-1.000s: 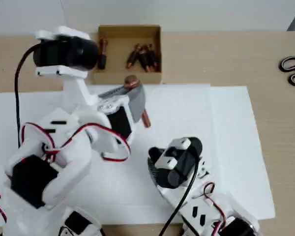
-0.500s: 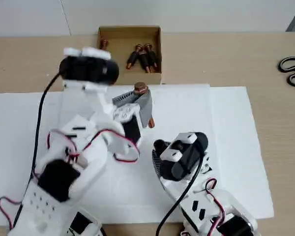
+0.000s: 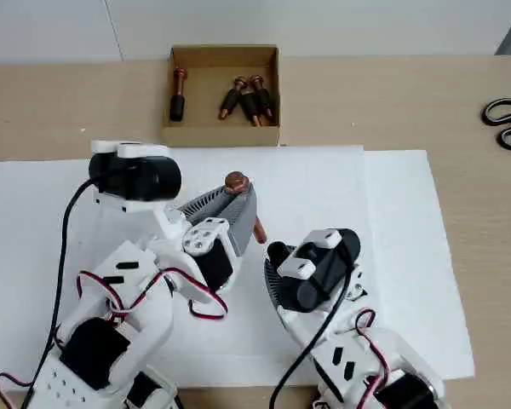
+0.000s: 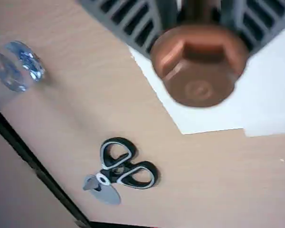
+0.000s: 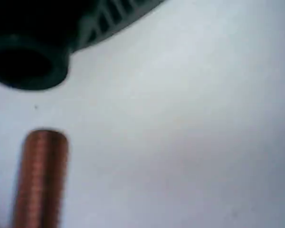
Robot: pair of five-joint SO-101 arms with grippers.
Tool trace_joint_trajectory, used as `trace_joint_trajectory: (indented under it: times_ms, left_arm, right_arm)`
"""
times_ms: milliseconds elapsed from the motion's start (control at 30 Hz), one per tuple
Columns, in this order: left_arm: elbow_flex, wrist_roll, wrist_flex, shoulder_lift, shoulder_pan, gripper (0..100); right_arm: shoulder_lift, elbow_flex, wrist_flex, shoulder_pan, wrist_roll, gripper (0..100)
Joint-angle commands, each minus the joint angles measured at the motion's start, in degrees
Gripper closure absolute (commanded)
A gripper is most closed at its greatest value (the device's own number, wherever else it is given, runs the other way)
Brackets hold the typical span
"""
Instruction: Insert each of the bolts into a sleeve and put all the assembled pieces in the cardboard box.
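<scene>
A copper bolt [image 3: 236, 181] is clamped in the left gripper [image 3: 238, 204], head up, with its threaded end slanting down over the white paper [image 3: 392, 221]. A black sleeve [image 5: 27, 66] is gripped by the right gripper [image 3: 272, 266], just beside that threaded end. Several assembled pieces [image 3: 247, 98] lie in the cardboard box [image 3: 224, 135] beyond the paper.

high cam: fixed, steeply down over tan wooden table [image 3: 366, 102], my arms [image 3: 128, 273] at 6 o'clock | left wrist cam: hard against copper-coloured hex-head bolt [image 4: 197, 71], facing black-handled scissors [image 4: 121, 171], high view's 2 o'clock | right wrist cam: close over white paper sheet [image 5: 190, 118], past black tubular sleeve [image 5: 61, 71], sharing that bolt's threaded tip
</scene>
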Motion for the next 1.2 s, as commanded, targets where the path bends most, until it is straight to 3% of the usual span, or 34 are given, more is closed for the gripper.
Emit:
trace_joint_trajectory:
  times_ms: [0,167,900,1167]
  left_arm:
    - [-0.04,0.26,-1.76,-0.97,2.11,100]
    - [1.54,0.26,-2.2,-0.97,2.9,100]
    - [7.52,0.26,-2.73,-1.32,2.81,100]
    - [9.45,0.09,-8.53,-1.05,2.81,100]
  right_arm:
    - [-0.4,0.35,-2.51,0.22,0.0,99.5]
    - [-0.31,1.58,-7.43,0.22,0.35,99.5]
    - [-0.4,1.23,-4.62,-4.35,0.09,99.5]
    - [-0.4,1.23,-4.53,-4.35,0.09,99.5]
